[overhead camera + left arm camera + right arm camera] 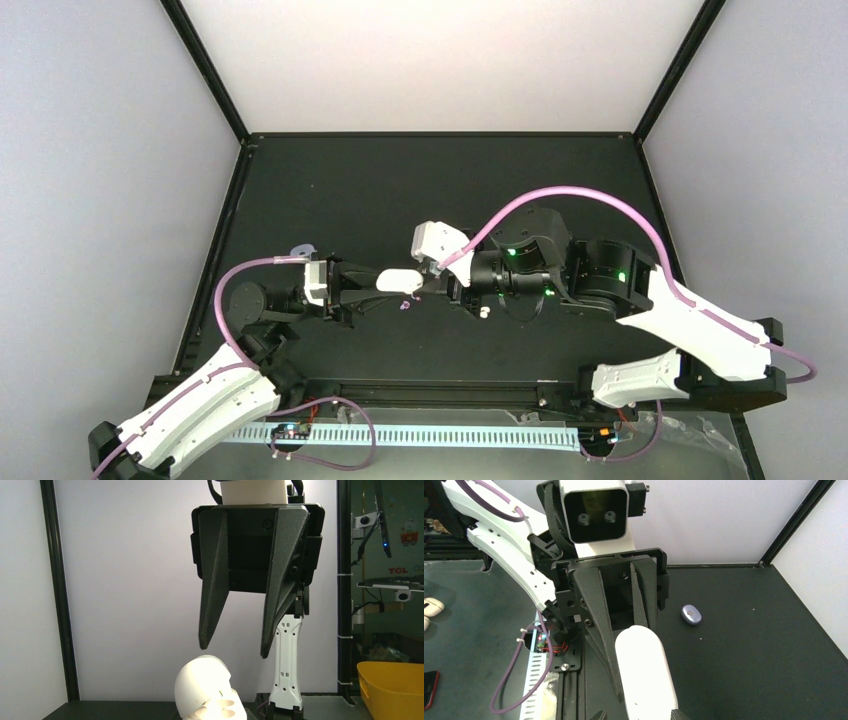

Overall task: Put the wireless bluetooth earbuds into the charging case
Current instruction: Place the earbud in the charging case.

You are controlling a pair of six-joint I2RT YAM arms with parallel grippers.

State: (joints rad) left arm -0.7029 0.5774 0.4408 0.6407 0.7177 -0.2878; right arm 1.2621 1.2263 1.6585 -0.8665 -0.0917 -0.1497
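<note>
We find the glossy white pill-shaped charging case (400,280) clenched at its 9 o'clock end by the left gripper (375,283). Its long axis runs from 9 to 3 o'clock across the overhead view. The right gripper (236,649) faces it from 3 o'clock, jaws parted and holding nothing. Its tips are close to the case's free end, but we cannot tell whether they touch. We judge the right arm the nearer one to work that free end while the left steadies the case.

From the left wrist the case looks open, its earbud slots showing. A small lavender-grey oval (690,614), probably one earbud, lies on the black matte tabletop (400,190) at about 10 o'clock from the left gripper, well apart from the case. A pale speck (405,305) just at 6 o'clock of the case is too small to name.
</note>
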